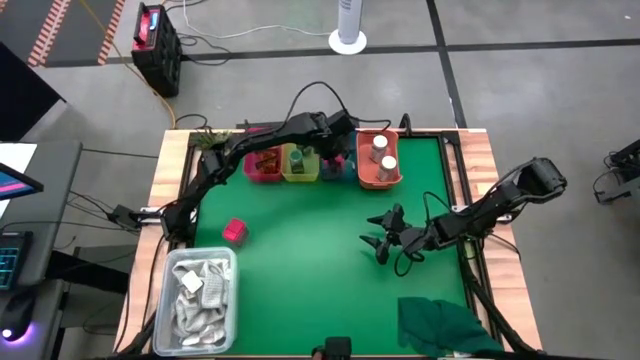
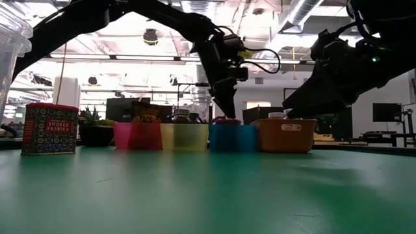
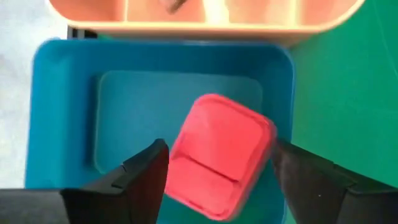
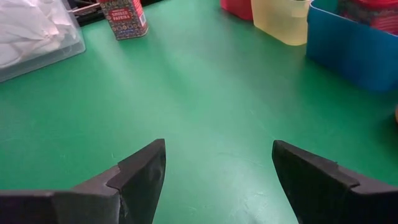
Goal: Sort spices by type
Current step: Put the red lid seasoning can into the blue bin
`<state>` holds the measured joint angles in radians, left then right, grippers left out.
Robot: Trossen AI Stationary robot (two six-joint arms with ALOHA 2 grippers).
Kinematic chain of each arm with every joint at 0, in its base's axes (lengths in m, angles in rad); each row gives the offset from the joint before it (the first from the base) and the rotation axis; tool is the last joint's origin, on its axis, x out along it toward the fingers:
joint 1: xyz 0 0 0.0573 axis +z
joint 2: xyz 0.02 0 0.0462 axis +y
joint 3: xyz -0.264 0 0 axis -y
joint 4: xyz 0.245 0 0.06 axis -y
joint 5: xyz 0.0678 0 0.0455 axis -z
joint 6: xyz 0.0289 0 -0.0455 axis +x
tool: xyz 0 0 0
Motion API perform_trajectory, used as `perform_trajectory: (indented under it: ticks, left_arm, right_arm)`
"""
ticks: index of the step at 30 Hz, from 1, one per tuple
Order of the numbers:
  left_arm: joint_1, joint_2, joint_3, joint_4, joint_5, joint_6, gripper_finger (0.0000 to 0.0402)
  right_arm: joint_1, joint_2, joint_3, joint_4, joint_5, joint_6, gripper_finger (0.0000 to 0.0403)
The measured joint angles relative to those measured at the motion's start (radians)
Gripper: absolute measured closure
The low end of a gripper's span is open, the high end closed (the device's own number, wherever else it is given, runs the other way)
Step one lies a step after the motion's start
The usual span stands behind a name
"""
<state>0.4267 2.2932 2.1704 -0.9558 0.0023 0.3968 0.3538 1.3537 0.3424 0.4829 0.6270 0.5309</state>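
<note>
Left gripper (image 3: pixel 217 171) open above blue bin (image 3: pixel 68 112), pink cube packet (image 3: pixel 217 155) between its fingers.

Left pincer (image 2: pixel 225 107) hangs over the blue bin (image 2: pixel 233 138), pink packet top (image 2: pixel 226 120) peeking above its rim; paprika tin (image 2: pixel 49 129) stands at nine o'clock.

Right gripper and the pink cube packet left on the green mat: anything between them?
Nothing: the high view shows bare mat between the right gripper and the pink cube packet.

Lab: ceiling ducts (image 2: pixel 305 10), monitors (image 2: pixel 387 112)
</note>
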Motion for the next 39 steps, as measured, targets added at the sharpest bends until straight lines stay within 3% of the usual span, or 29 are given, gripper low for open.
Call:
perform_trajectory:
  ticks: [7,11,17,22,30,33,39]
  left_arm:
    - [-0.006,-0.010,0.041,0.041,0.001,0.026,0.0126]
    - [-0.025,-0.013,0.093,-0.026,0.000,0.071,0.0126]
    - [-0.109,-0.017,0.103,-0.116,0.000,0.062,0.0125]
    - [-0.201,-0.025,0.093,-0.221,-0.062,-0.022,0.0125]
    - [-0.322,-0.163,-0.013,-0.307,-0.194,-0.269,0.0125]
    - [-0.369,-0.254,-0.125,-0.311,-0.242,-0.404,0.0125]
    - [-0.440,-0.448,-0.433,-0.312,-0.255,-0.841,0.0125]
  right_arm:
    - [-0.001,0.000,0.000,-0.009,0.000,0.003,0.0085]
    - [-0.001,0.000,0.000,-0.031,0.000,0.013,0.0085]
    - [-0.001,0.000,0.000,-0.082,0.000,0.047,0.0085]
    - [0.000,0.000,0.000,-0.138,0.000,0.065,0.0085]
    - [0.043,-0.027,0.000,-0.178,0.000,0.050,0.0085]
    - [0.053,-0.069,0.000,-0.214,0.017,0.040,0.0085]
    - [0.058,-0.118,0.000,-0.263,0.053,0.042,0.0085]
